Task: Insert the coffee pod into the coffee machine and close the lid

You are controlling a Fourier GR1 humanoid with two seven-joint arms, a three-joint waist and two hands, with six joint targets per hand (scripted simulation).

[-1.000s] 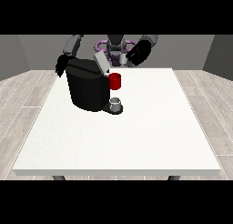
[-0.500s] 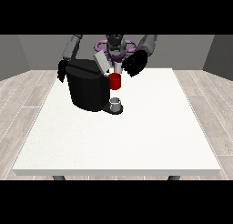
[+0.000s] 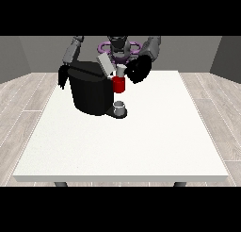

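Hovering beside raised lid [image 3: 104, 63] of black coffee machine [image 3: 92, 92] on table [image 3: 141, 136], robot hand at view's right [image 3: 137, 70]; finger state unreadable. Grey pod-like thing [image 3: 121, 70] above a red thing at the machine [image 3: 119, 85]. Robot hand at view's left [image 3: 62, 76] unreadable, behind machine.

1. Coffee machine [image 3: 92, 92] stands at the table's [image 3: 141, 146] far side, toward the view's left; a bulky black block in the way there.
2. Its lid [image 3: 105, 65] is tilted up, jutting above the top.
3. Red thing at the machine [image 3: 119, 85] sits on its front; a grey cup [image 3: 120, 106] fills the tray spot below it.
4. Hand at the view's right [image 3: 137, 70] hangs just beside the red thing, crowding the space there.
5. Hand at the view's left [image 3: 62, 75] hangs against the machine's far-left flank.
6. Near half and right side of the table: open room.
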